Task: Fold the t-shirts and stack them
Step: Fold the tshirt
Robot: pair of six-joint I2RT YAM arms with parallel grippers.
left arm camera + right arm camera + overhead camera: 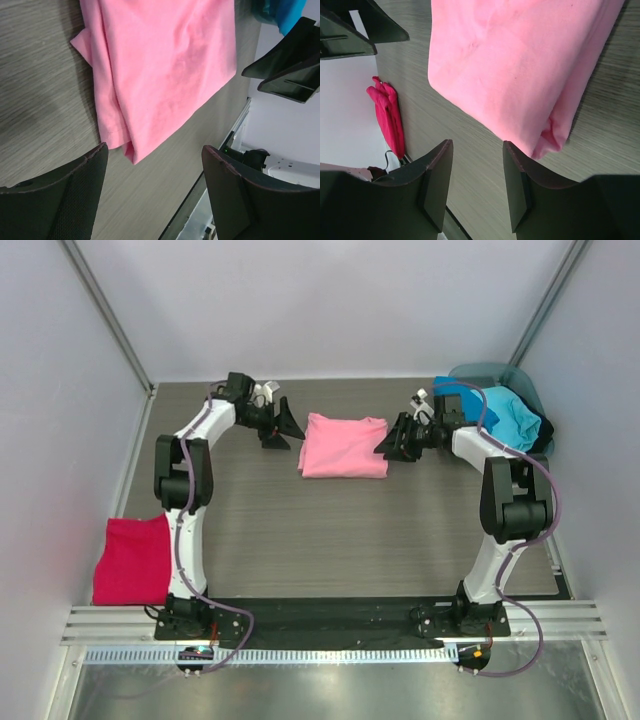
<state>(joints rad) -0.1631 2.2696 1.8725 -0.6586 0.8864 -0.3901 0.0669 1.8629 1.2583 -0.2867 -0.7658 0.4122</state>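
Note:
A light pink t-shirt (344,445) lies folded into a rectangle at the middle back of the table. My left gripper (283,430) stands just left of it, open and holding nothing; its wrist view shows the pink t-shirt (160,65) beyond the spread jaws of the left gripper (155,150). My right gripper (392,445) sits at the shirt's right edge, open and empty. In the right wrist view the pink t-shirt (520,65) lies just past the right gripper (477,145). A crimson t-shirt (132,558) lies folded at the table's left edge.
A grey-teal tub (500,375) at the back right holds blue and turquoise t-shirts (505,410). The crimson t-shirt (387,115) also shows in the right wrist view. Side walls close in the table left and right. The arm bases stand on the near rail (330,625).

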